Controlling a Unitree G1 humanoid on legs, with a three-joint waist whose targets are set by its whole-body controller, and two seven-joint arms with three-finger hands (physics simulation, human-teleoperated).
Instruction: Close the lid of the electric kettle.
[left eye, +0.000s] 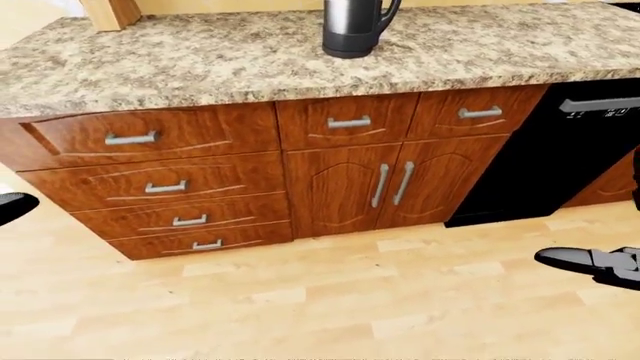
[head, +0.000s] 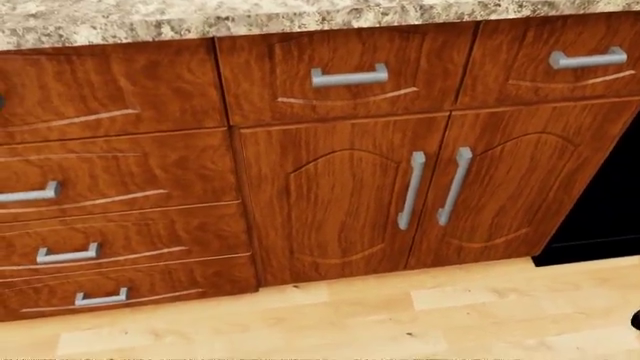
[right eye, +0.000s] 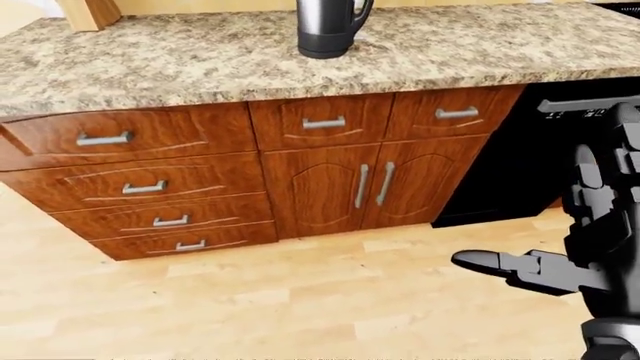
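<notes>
The electric kettle (left eye: 352, 30), steel with a black base and handle, stands on the speckled stone counter (left eye: 200, 64) at the top of both eye views. Its top is cut off by the picture edge, so the lid is hidden. My right hand (right eye: 500, 266) hangs low at the right of the right-eye view, over the floor, with its fingers stretched out and nothing in them, far below and to the right of the kettle. A dark bit of my left hand (left eye: 12, 206) shows at the left edge of the left-eye view; its fingers cannot be made out.
Under the counter are red-brown wooden drawers (head: 110, 161) and two cupboard doors (head: 430, 187) with grey handles. A black dishwasher front (left eye: 560, 150) sits to their right. A wooden post (left eye: 110, 11) stands on the counter at top left. Light wooden floor (left eye: 300, 300) lies below.
</notes>
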